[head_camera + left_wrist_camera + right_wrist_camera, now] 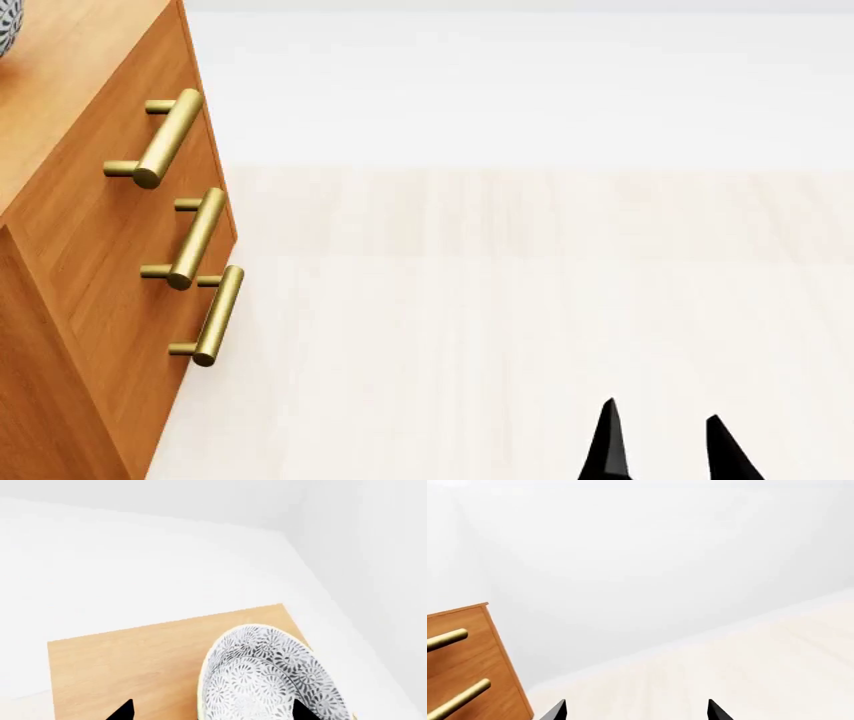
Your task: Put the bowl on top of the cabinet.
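The bowl (270,677) sits over the cabinet's (94,250) light wood top, toward its right part in the left wrist view, and a sliver of patterned rim shows at the far left on that top in the head view. The left gripper (210,711) straddles it, fingertips spread wide, one tip (301,711) over the bowl's inner wall, the other (123,710) over bare wood; whether it pinches the rim I cannot tell. So this looks like the placing step: next, confirm the bowl rests flat, free it, and lift clear without dragging it. The right gripper (663,445) hangs low over the pale floor, fingers apart, holding nothing. Three brass handles (160,138) line the front; nothing blocks the way.
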`<state>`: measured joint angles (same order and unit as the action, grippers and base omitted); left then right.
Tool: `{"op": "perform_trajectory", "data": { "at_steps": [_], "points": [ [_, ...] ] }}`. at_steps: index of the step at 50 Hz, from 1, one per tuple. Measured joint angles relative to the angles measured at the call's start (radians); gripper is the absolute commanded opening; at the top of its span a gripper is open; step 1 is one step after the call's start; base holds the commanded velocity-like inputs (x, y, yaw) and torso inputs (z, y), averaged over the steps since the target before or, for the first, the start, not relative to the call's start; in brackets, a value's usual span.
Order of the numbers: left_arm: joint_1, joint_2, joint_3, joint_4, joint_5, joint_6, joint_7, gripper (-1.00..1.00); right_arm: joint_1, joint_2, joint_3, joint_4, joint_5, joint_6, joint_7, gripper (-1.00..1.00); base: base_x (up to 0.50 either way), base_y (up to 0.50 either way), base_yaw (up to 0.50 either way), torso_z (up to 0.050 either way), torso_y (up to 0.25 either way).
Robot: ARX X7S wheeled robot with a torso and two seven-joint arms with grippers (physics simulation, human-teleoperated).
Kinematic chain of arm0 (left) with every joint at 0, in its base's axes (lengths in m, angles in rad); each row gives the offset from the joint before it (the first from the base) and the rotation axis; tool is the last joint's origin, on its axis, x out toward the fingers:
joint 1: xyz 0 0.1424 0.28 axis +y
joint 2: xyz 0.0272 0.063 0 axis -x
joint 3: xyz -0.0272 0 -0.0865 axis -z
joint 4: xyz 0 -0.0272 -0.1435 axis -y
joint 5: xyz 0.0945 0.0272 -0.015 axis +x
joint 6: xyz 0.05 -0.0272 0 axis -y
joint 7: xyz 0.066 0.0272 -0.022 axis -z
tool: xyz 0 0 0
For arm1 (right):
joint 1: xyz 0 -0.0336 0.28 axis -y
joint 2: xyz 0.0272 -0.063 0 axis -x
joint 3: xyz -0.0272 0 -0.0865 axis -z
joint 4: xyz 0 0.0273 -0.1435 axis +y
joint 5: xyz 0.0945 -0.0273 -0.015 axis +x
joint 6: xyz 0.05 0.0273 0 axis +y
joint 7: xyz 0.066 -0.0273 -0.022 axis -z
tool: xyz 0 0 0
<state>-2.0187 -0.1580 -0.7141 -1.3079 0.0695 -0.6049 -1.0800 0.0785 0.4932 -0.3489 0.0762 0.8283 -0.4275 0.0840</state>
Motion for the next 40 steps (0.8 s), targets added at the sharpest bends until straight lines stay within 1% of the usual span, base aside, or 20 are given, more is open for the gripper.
{"op": "perform_trajectory", "data": {
  "at_steps": [15, 29, 35, 40],
  "points": [
    [-0.094, 0.058, 0.213, 0.001, 0.092, -0.033, 0.027, 1.00, -0.021, 0.009, 0.001, -0.036, -0.008, -0.009, 0.005, 1.00, 0.00, 0.00, 0.00, 0.000, 0.000],
    [-0.134, 0.109, 0.430, 0.001, 0.144, -0.060, 0.059, 1.00, -0.030, 0.012, 0.002, -0.050, -0.010, -0.013, 0.005, 1.00, 0.00, 0.00, 0.00, 0.000, 0.000],
    [-0.145, 0.129, 0.527, 0.000, 0.138, -0.064, 0.061, 1.00, -0.028, 0.010, 0.000, -0.047, -0.013, -0.011, 0.003, 1.00, 0.00, 0.00, 0.00, 0.000, 0.000],
    [-0.156, 0.140, 0.640, 0.001, 0.079, -0.064, 0.058, 1.00, -0.026, 0.009, -0.001, -0.044, -0.014, -0.010, 0.001, 1.00, 0.00, 0.00, 0.00, 0.000, 0.000]
  ]
}}
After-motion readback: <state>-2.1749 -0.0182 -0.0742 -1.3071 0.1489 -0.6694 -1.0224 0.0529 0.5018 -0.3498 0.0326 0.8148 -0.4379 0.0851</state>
